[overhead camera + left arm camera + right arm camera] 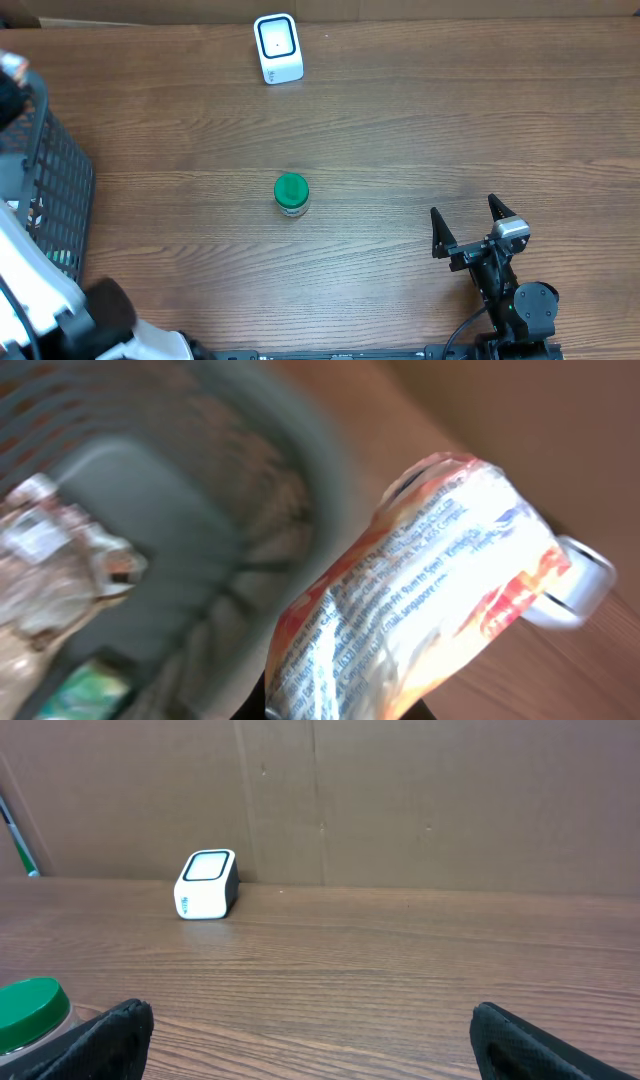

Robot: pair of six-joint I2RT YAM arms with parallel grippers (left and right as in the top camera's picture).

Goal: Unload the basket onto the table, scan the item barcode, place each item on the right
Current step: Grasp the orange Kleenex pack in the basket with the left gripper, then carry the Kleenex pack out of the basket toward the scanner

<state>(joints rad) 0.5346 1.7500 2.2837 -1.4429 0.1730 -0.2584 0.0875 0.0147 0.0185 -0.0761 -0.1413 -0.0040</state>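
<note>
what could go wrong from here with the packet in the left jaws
1. The packet is crinkled, floppy foil, seemingly held near one end by the left jaws. It may sag or slip, and its creases could hide the barcode from the scanner.
2. The scanner sits at the far table edge, and the green-lidded jar stands off to the side of the way. A packet swung wide might knock it over.

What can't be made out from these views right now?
The packet: left wrist view, blurred; print unreadable, no barcode found.
The basket: contents cut off by the overhead's left edge, blurred in left wrist view.
The jar: label hidden under its lid overhead; cut off by right wrist view's lower-left corner.
</note>
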